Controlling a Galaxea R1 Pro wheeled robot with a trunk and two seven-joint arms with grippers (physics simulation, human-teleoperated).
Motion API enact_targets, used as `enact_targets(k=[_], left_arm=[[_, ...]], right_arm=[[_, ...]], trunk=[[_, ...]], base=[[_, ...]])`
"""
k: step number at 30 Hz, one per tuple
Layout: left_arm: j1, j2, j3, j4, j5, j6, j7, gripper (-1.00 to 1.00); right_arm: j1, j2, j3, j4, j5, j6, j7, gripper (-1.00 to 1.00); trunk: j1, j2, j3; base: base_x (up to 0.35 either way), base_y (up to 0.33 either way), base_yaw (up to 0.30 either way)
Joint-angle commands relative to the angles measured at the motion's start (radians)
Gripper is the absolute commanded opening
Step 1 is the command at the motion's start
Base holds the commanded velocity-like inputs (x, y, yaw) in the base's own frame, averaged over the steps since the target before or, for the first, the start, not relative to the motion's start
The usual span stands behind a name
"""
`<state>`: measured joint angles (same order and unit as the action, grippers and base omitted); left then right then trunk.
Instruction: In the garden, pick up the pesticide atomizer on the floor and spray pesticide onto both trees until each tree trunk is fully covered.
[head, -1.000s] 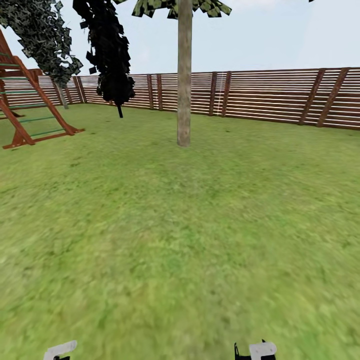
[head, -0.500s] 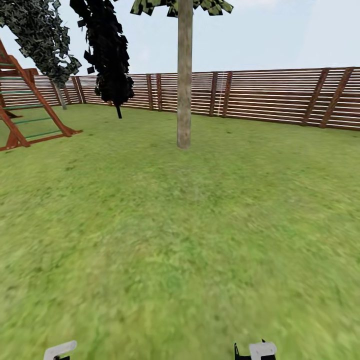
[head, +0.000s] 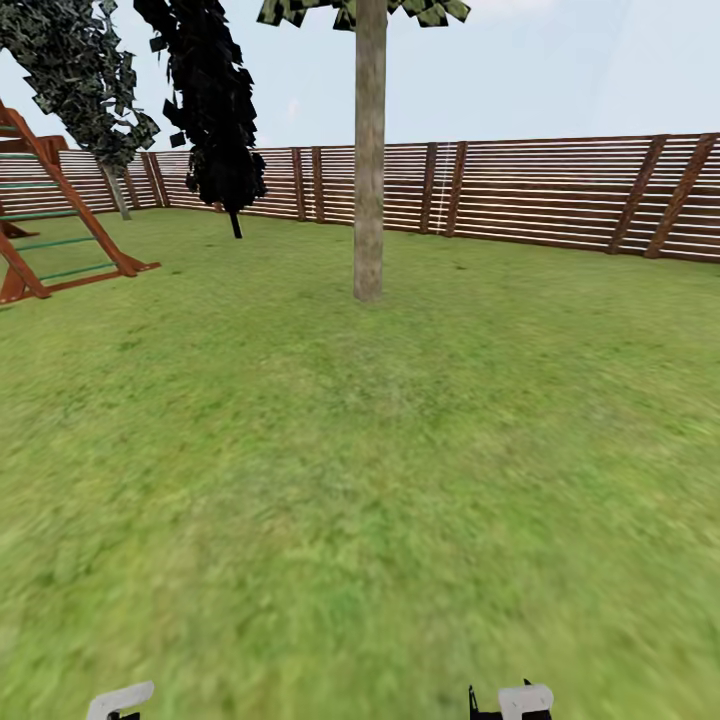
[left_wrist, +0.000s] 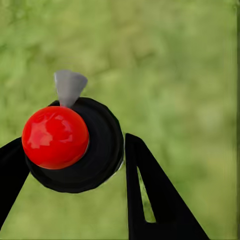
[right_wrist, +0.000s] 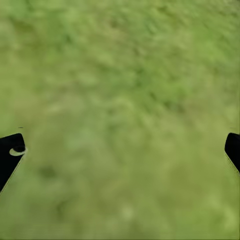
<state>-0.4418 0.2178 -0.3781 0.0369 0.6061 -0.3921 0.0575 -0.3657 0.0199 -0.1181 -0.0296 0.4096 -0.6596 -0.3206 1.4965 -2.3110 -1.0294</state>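
One of the trees (head: 368, 180) stands ahead on the lawn, a thick pale grey-brown trunk with light green leaves at its top. In the left wrist view the pesticide atomizer (left_wrist: 95, 155) appears end-on as a dark round body with a red ball and a small grey cone. It sits between the two black fingers (left_wrist: 150, 195) of my left gripper (left_wrist: 75, 142), which is shut on it. My right gripper (right_wrist: 122, 145) hangs open over bare grass with nothing between its fingers. White parts of both arms peek in at the head view's lower edge.
A brown slatted wooden fence (head: 540, 190) bounds the lawn at the back. A red-brown climbing frame (head: 60, 230) stands at the left. Two thin-trunked dark-leaved trees (head: 215, 110) grow near the fence at the back left. Open grass lies between me and the trunk.
The whole head view has shifted a little: the climbing frame slides toward the left edge and the trunk's base sits slightly lower. Both arms keep their places.
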Motion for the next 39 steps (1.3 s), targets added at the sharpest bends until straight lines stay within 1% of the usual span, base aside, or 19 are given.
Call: enact_targets(k=[1,39], left_arm=[[0.0,0.0,0.0,0.0,0.0,0.0,0.001,-1.0],[0.0,0.0,0.0,0.0,0.0,0.001,0.001,-1.0]], right_arm=[[0.0,0.0,0.0,0.0,0.0,0.0,0.0,1.0],[-0.001,0.0,0.0,-0.001,0.0,0.0,0.0,1.0]], trunk=[[0.0,0.0,0.0],[0.0,0.0,0.0]], base=[[0.34,0.0,0.0],[0.34,0.0,0.0]])
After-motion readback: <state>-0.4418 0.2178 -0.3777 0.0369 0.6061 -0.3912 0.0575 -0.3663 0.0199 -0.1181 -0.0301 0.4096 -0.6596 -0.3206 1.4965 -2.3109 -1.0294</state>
